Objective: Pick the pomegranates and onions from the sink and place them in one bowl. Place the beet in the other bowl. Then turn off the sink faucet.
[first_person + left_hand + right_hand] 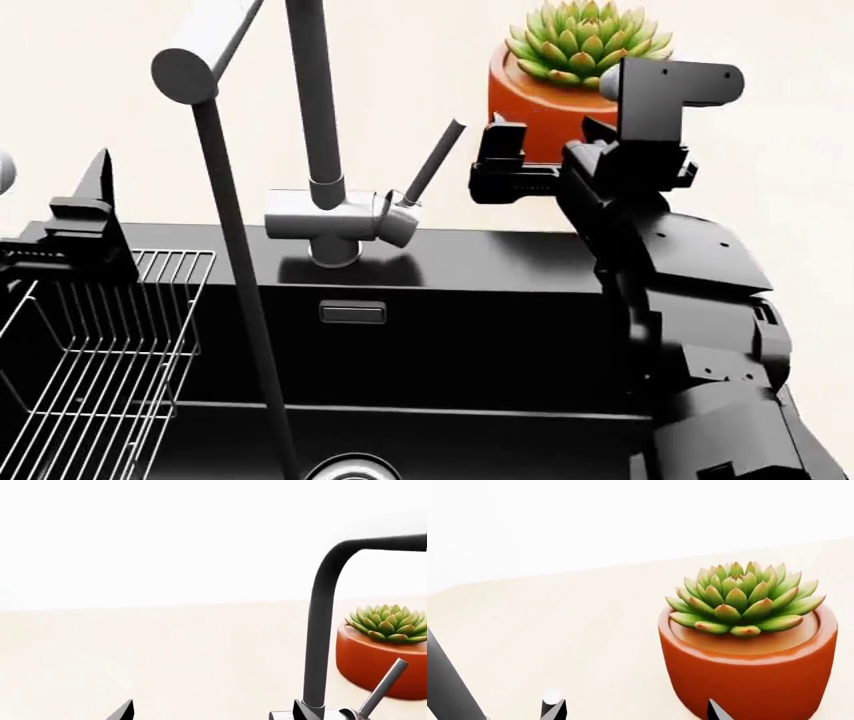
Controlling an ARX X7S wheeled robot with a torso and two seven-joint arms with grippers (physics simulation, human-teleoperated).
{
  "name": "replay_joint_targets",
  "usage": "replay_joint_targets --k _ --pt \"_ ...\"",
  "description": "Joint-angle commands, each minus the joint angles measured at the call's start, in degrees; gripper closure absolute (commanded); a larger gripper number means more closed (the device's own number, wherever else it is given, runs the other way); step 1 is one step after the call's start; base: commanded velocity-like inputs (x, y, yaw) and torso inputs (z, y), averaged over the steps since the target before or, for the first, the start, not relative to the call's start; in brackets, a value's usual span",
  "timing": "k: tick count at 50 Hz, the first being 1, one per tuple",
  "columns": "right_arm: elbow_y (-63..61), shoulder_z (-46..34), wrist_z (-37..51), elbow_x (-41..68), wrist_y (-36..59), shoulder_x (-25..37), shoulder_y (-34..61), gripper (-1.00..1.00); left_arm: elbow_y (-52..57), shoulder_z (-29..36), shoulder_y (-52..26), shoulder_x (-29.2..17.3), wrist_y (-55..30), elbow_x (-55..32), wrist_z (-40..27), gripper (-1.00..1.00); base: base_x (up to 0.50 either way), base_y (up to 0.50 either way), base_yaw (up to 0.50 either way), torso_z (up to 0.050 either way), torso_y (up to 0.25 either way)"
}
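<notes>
The sink faucet (327, 215) stands on the back rim of the black sink (454, 350), a tall matte dark grey tube on a brushed steel cylinder. Its thin lever (434, 160) slants up and away toward an orange pot of green succulent (567, 65). Only the head view shows the basin, a wire rack (100, 350) beside the faucet, and the steel drain's rim. The right gripper (501, 160) hovers just beside the lever tip, its 2 pointed fingers spread apart. The left gripper (210, 711) shows 2 separated fingertips over the wire rack.
</notes>
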Motion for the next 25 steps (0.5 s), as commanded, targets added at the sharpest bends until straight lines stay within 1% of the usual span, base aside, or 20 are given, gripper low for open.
replay_joint_targets --k 1,7,13,18,25 --pt "0.63 18.28 -2.83 -18.65 1.21 -2.92 -1.66 -1.00 -0.94 -1.49 -2.41 0.17 -2.72 -3.00 2.09 -1.00 0.00 0.00 0.00 0.000 0.000" --pt "0.63 27.21 -4.30 -27.37 1.47 -4.20 -2.82 -1.00 -0.38 -1.64 -2.27 -0.33 -2.73 -3.60 2.74 -1.00 0.00 0.00 0.00 0.000 0.000" --pt "0.63 33.93 -5.00 -34.01 2.01 -4.76 -1.68 -1.00 -0.23 -1.23 -2.47 1.12 -3.19 -2.57 1.81 -1.00 0.00 0.00 0.00 0.000 0.000" --pt "0.63 37.28 -5.43 -37.90 2.38 -5.28 -1.38 -1.00 -0.39 -1.12 -2.34 1.51 -3.18 -2.29 1.95 -1.00 0.00 0.00 0.00 0.000 0.000" --pt "0.63 40.03 -5.46 -40.75 2.74 -5.62 -0.79 -1.00 -0.57 -1.48 -2.52 0.41 -3.09 -2.29 3.14 -1.00 0.00 0.00 0.00 0.002 -0.008"
